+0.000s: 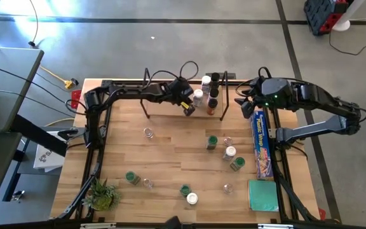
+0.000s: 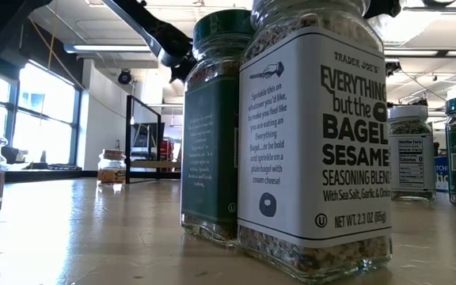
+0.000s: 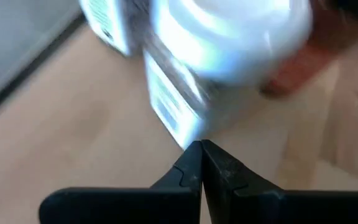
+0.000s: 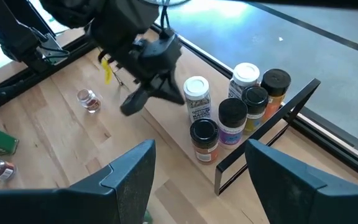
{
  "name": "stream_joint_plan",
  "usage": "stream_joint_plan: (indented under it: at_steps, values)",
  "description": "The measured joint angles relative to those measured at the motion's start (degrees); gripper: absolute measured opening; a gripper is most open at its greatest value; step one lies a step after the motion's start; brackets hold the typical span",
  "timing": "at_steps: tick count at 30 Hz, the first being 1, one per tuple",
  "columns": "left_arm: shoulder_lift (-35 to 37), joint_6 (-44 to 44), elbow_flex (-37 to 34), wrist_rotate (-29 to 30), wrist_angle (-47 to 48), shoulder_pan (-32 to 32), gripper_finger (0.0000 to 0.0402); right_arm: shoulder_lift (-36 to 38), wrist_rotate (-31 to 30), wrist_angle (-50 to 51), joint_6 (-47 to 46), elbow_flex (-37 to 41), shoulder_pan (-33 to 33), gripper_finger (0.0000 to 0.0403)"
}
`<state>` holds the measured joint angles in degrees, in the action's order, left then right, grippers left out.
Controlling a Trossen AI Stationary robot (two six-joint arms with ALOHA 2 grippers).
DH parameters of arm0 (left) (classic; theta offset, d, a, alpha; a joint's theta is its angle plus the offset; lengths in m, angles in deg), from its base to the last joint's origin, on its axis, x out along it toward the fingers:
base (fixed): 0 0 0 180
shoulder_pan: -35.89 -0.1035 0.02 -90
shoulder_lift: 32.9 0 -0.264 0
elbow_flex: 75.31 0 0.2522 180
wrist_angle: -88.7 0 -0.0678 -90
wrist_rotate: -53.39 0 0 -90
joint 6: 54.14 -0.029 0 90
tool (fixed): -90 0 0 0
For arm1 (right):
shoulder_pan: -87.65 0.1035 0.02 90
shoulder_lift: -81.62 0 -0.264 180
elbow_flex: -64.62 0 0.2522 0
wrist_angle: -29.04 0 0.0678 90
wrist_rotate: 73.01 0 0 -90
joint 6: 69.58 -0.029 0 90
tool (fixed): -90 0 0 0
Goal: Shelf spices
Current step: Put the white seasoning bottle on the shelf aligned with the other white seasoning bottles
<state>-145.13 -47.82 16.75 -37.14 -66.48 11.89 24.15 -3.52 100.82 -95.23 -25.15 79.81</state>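
I hold the left gripper (image 1: 188,108) over the shelf (image 1: 164,102) at the table's (image 1: 170,159) far edge, its fingers (image 3: 191,171) pressed together with nothing between them, just beside a white-lidded jar (image 4: 196,96). That jar stands apart from five others (image 4: 241,106) packed against the shelf's right wire frame (image 4: 272,130): one white lid, four dark lids, glass bodies with paper labels. Left of my gripper the pale board lies bare up to the other frame.

The right gripper (image 4: 194,180) hovers near the shelf's right end, fingers spread wide and holding nothing.

The remaining spices (image 1: 230,152) are scattered on the plank table, with green, white and clear round lids. A long blue box (image 1: 262,143) lies along the right edge above a flat green pad (image 1: 262,194); a spiky plant (image 1: 102,194) sits at the near left corner.
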Motion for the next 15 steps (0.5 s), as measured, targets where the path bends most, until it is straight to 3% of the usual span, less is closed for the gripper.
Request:
stream_joint_plan:
  at_steps: [5, 15]
  values:
    - [-0.24, 3.18, 0.00, -0.29, -5.51, -1.95, 0.0000, 0.00, 0.08, 0.02, -0.28, 0.00, 0.00, 0.0243]
    - [-0.21, 5.66, 0.02, -4.39, -2.35, -2.26, 0.0000, 0.00, 0.11, 0.02, -0.27, 0.00, 0.00, 0.0243]
